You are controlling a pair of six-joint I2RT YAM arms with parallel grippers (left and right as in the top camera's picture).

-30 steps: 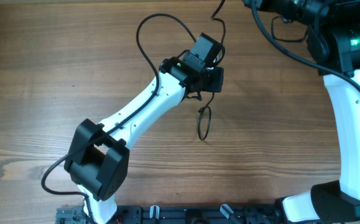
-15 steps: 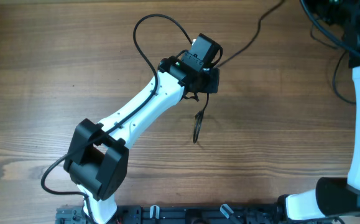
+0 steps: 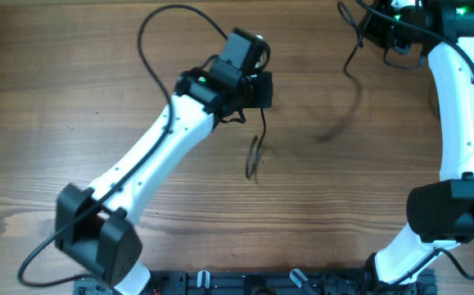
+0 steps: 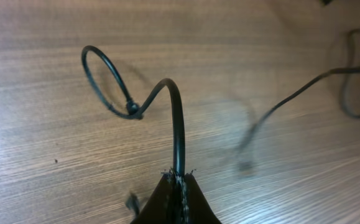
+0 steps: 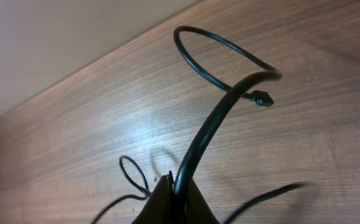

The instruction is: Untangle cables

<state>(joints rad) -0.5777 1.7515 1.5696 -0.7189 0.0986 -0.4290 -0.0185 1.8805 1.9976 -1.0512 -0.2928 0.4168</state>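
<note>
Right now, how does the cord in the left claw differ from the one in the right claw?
The left cable, in the left gripper, curls into a small loop; the right cable, in the right gripper, sweeps a wider loop ending in a plug. Overhead, the left cable sits near the middle of the table, the right cable near its far right corner. Both are thin, black and firmly pinched.

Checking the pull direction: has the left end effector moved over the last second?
Yes. The left end effector shifted left and farther from the black rail at the table's near edge.
</note>
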